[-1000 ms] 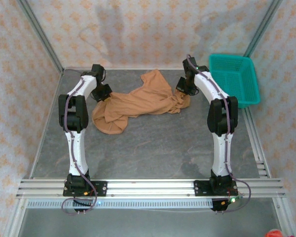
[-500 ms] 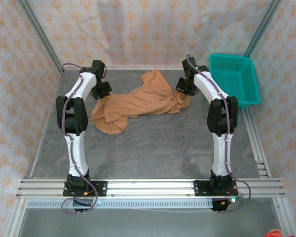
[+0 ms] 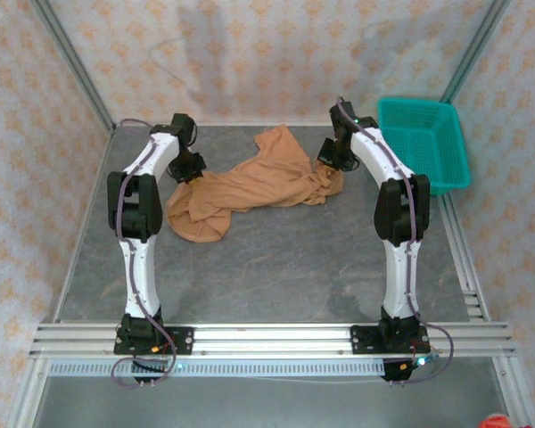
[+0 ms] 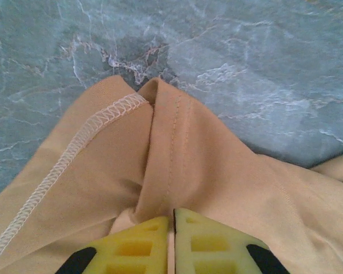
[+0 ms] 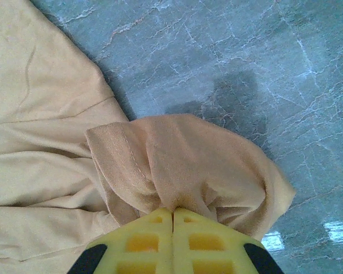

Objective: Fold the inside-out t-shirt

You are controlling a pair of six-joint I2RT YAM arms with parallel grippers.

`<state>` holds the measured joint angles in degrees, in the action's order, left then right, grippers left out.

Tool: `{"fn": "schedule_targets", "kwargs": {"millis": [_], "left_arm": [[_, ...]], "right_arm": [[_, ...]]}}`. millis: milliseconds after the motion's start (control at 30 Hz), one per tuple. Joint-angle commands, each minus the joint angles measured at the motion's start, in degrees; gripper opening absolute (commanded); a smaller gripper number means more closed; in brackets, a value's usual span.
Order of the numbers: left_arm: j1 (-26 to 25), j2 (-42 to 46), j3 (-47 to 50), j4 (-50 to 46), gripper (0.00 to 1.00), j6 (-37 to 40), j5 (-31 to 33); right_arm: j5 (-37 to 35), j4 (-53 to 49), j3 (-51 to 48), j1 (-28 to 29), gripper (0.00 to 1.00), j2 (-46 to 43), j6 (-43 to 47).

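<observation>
Noted: inside-out t-shirt (image 3: 250,187) lay crumpled toward 12 o'clock on table (image 3: 276,267), no fold made. left gripper (image 4: 172,240) pinched narrow on its 9 o'clock seam corner; right gripper (image 5: 172,228) clamped a 3 o'clock bunch. Flattening and folding remained.

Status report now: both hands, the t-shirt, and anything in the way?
Left hand shut on t-shirt seam fold. Right hand shut on a bunched edge. T-shirt crumpled between them, not yet folded. Basket apart, far right.
</observation>
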<state>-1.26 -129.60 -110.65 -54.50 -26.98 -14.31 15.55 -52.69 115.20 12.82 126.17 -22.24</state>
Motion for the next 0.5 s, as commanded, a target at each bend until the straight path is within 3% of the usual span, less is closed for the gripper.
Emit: {"fn": "schedule_targets", "kwargs": {"millis": [0, 100, 167, 267, 467], "left_arm": [[-0.2, -1.3, -1.2, -0.4, 0.26, 0.7, 1.0], [-0.2, -0.8, -0.8, -0.6, 0.43, 1.0, 2.3], [-0.2, -0.6, -0.7, -0.8, 0.47, 1.1, 2.9], [-0.2, -0.6, -0.6, -0.4, 0.47, 1.1, 2.9], [-0.3, -1.4, -1.0, 0.4, 0.32, 0.7, 2.4]], "right_arm": [[0.1, -1.5, 2.3, 0.3, 0.00, 0.1, 1.2], [0.4, -1.3, 2.1, 0.3, 0.00, 0.3, 1.1], [0.7, -1.1, 1.8, 0.3, 0.00, 0.2, 1.0], [0.9, -0.8, 1.5, 0.3, 0.00, 0.3, 0.9], [0.7, -1.0, 1.7, 0.3, 0.00, 0.3, 1.1]]}}
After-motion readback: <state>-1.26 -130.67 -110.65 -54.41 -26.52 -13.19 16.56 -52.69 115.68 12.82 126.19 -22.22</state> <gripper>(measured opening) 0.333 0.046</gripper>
